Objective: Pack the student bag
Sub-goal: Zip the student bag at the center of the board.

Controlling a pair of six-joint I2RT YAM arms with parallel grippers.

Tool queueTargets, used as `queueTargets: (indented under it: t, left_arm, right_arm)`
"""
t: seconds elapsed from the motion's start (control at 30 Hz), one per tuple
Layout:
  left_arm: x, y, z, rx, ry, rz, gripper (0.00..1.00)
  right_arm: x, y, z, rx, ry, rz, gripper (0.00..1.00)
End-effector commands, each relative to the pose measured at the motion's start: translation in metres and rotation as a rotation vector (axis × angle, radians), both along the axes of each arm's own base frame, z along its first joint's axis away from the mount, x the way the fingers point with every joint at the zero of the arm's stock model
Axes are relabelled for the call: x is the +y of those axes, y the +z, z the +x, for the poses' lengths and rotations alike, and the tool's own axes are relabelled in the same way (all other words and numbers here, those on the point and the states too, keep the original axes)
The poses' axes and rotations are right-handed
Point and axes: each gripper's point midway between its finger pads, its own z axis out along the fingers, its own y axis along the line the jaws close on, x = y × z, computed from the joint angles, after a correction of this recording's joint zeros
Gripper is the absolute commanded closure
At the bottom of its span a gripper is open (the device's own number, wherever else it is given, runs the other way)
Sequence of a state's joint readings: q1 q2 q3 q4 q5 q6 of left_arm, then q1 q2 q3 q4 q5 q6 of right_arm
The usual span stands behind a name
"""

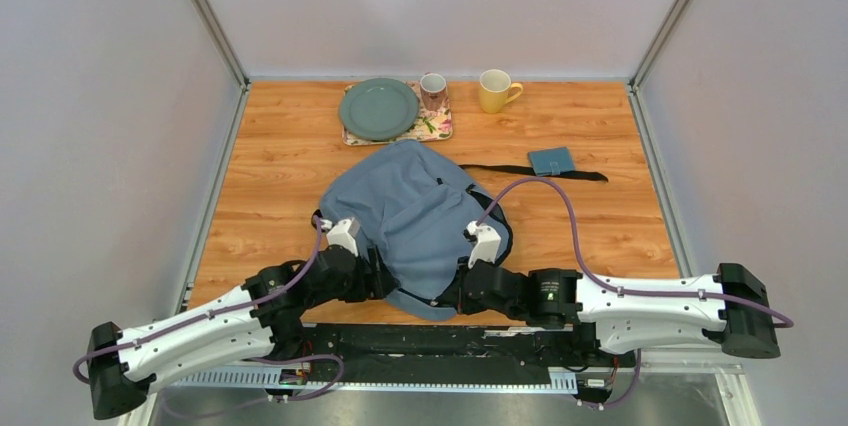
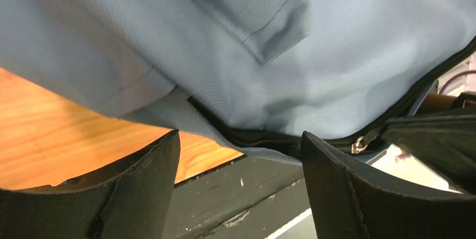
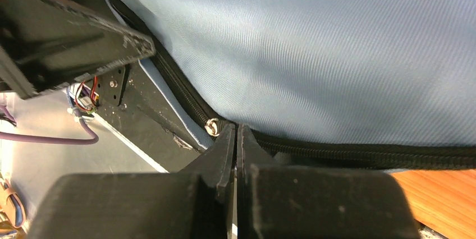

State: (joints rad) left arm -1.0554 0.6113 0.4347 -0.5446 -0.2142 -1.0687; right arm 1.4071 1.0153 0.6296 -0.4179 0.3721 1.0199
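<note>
- Two grippers work at the near edge of the student bag (image 1: 415, 216), which lies flat in the middle of the table (image 1: 280, 176), hanging slightly over its near edge.
- The left gripper (image 2: 240, 138) has its fingers spread wide and holds nothing. The bag's zipper (image 2: 264, 141) runs across just beyond the tips.
- The right gripper (image 3: 237, 129) has its fingers pressed together, tips right at the zipper, just beside the small metal ring (image 3: 211, 127) of the slider. It may be pinching the pull tab, but the tab is hidden behind the fingers.
- A small teal case (image 1: 551, 161) lies outside the bag, to the far right, beside a black strap (image 1: 500, 169).
- Judged from this, the step in hand is working the zipper. With the case not yet packed, opening seems likelier than closing.
- The next move calls for the left gripper to close on the fabric beside the zipper and hold it taut. The right can then draw the slider along the curved track without bunching the cloth.
</note>
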Motion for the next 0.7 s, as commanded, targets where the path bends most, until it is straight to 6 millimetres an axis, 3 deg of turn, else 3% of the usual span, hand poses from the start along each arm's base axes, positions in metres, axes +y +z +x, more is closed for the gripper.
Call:
queueTargets:
  t: [0.0, 0.17, 0.27, 0.33, 0.37, 0.4, 0.47, 0.5, 0.67]
  left_arm:
    - [-0.016, -0.015, -0.025, 0.104, -0.059, -0.123, 0.15]
    - [-0.021, -0.029, -0.034, 0.14, -0.084, -0.109, 0.15]
    - [-0.027, -0.03, -0.03, 0.126, -0.086, -0.114, 0.15]
    - [-0.03, -0.027, -0.026, 0.109, -0.083, -0.116, 0.21]
    - [-0.029, -0.026, -0.022, 0.087, -0.074, -0.11, 0.26]
    - [-0.028, -0.024, -0.019, 0.076, -0.068, -0.104, 0.45]
    - [-0.021, -0.026, -0.014, 0.053, -0.041, -0.064, 0.64]
    - [-0.019, -0.02, -0.011, 0.035, -0.031, -0.062, 0.8]
    - [0.005, -0.014, 0.003, -0.052, 0.018, 0.034, 0.98]
  right_arm:
    - [0.012, 0.03, 0.008, -0.048, -0.021, 0.086, 1.0]
    - [0.009, 0.027, 0.005, -0.038, -0.011, 0.087, 1.0]
    - [0.007, 0.023, 0.001, -0.023, 0.001, 0.085, 1.0]
    - [0.005, 0.018, -0.002, -0.012, 0.013, 0.074, 1.0]
    - [0.004, 0.016, -0.003, -0.008, 0.016, 0.065, 1.0]
    - [0.004, 0.014, -0.004, -0.003, 0.02, 0.06, 1.0]
    - [0.0, 0.008, -0.005, 0.004, 0.019, 0.04, 1.0]
    - [0.0, 0.007, -0.007, 0.007, 0.023, 0.036, 1.0]
    - [-0.01, 0.001, -0.003, 0.0, -0.009, -0.002, 1.0]
